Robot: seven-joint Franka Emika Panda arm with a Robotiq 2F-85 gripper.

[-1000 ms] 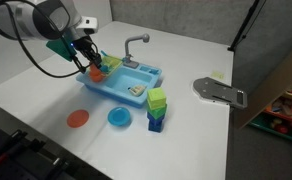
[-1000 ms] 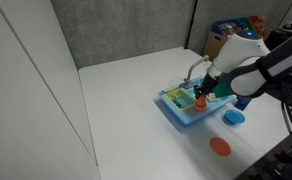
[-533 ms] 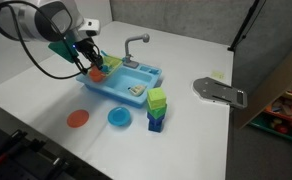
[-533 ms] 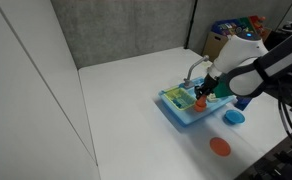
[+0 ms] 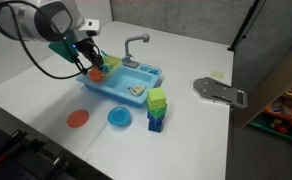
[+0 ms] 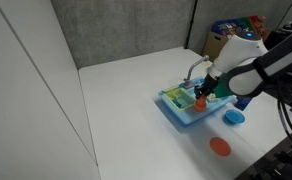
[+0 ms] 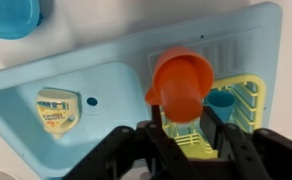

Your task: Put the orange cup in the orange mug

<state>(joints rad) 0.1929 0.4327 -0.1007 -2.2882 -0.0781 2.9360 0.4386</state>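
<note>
**Orange cup being released above toy sink**

In an exterior view, the small orange plastic stacking cup [image 5: 94, 72] is being released by the pincer [image 5: 89, 65] above the 9 o'clock end of the light-blue plastic toy sink [image 5: 131, 84] on the white tabletop [image 5: 41, 95]. In an exterior view, the cup [image 6: 199, 101] is shown over the sink [image 6: 181, 112]. In the wrist view, the pincer [image 7: 183, 128] is opening around the cup [image 7: 181, 85]. The cup's long axis runs 12 to 6 o'clock, mouth toward 12. Release into the orange mug is judged in hand. The orange mug can be made out under the cup, so letting go, then lifting away, is called for.

Both exterior cams sit high and far off my white table [image 5: 46, 95], angled down differently. Both catch the light blue plastic toy sink [image 5: 116, 88] [image 6: 178, 112]. My wrist cam stares straight down at it [image 7: 106, 90], close.
</note>
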